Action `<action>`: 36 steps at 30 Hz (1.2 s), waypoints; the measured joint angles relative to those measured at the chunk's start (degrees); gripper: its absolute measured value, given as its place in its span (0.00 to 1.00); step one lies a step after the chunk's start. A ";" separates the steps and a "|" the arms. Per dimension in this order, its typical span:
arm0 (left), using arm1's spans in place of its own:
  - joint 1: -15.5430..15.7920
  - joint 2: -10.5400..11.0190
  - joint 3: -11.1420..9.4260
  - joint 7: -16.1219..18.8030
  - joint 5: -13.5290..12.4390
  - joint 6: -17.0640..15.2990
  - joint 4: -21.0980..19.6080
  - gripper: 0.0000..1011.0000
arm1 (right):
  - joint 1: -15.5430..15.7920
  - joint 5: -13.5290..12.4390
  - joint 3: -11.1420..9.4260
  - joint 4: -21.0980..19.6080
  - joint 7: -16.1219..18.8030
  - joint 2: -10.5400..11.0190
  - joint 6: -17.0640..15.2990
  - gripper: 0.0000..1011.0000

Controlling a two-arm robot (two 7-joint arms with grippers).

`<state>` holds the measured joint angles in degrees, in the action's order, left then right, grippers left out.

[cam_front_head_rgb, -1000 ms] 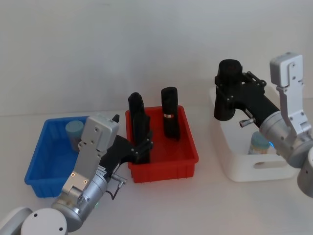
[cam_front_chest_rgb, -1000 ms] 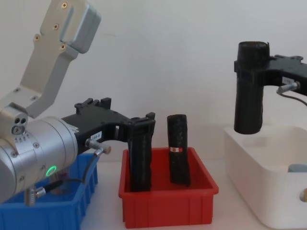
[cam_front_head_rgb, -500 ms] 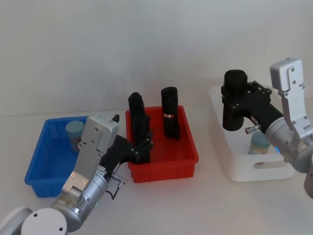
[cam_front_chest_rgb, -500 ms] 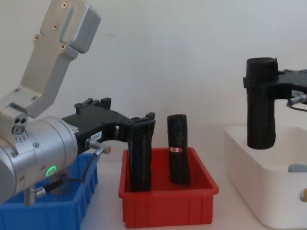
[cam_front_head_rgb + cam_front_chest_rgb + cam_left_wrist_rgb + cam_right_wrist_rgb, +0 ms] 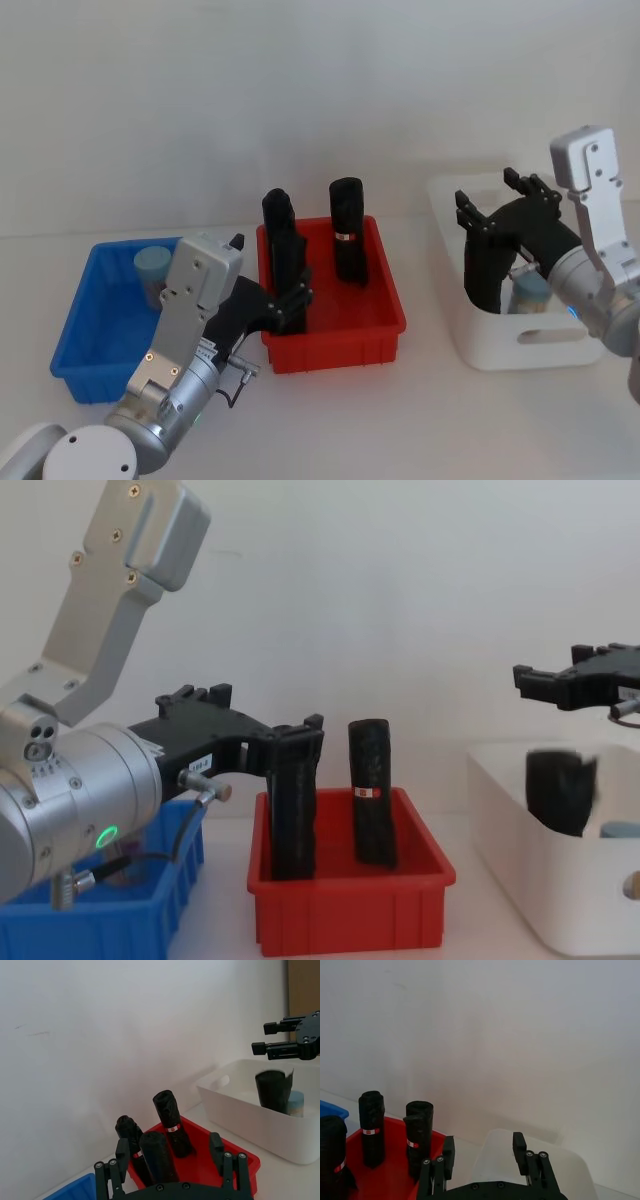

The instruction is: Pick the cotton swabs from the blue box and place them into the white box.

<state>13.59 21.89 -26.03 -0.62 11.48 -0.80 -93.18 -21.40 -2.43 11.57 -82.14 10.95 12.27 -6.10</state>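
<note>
- In the head view the right gripper (image 5: 492, 212) hangs over the near-left part of the white box (image 5: 500, 345), fingers spread apart and gripping nothing.
- A black roll (image 5: 487, 275) sits directly at 6 o'clock from those fingers, inside the white box, with a clear gap between its top and the fingertips; in the chest view it shows blurred (image 5: 560, 790) below the gripper (image 5: 560, 685).
- A cotton swab tub (image 5: 530, 293) with a pale blue lid stands in the white box at about 4 o'clock from the right gripper, just beside the black roll on its right.
- The left wrist view shows the same pair: the black roll (image 5: 273, 1091) inside the white box (image 5: 235, 1110), the pale blue tub (image 5: 296, 1104) touching or nearly touching its side, and the parted right gripper (image 5: 280, 1045) above.
- A second cotton swab tub (image 5: 153, 272) stands in the far corner of the blue box (image 5: 95, 345), at about 10 o'clock from the left gripper (image 5: 290, 300).
- The left gripper reaches to the near-left corner of the red bin (image 5: 340, 345), its fingers set around the upper part of a tall black roll (image 5: 283, 250); whether they press it cannot be told.
- Another tall black roll (image 5: 349, 243) stands upright toward the back of the red bin, at about 1 o'clock from the left gripper, apart from it.
</note>
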 joint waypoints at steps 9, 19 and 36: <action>0.00 0.00 0.00 0.00 0.00 0.00 0.00 0.99 | 0.00 0.26 -0.17 0.35 0.00 0.19 -0.44 0.93; 0.00 0.00 0.00 0.00 0.00 0.00 0.00 0.99 | 0.03 0.41 -0.26 0.50 0.00 0.28 -0.65 0.99; 0.00 0.00 0.00 0.00 0.00 0.00 0.00 0.99 | 0.04 0.52 -0.32 0.60 0.07 0.36 -0.78 0.99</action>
<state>13.59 21.89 -26.03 -0.62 11.48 -0.80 -93.18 -21.36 -1.92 11.25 -81.53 11.02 12.62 -6.89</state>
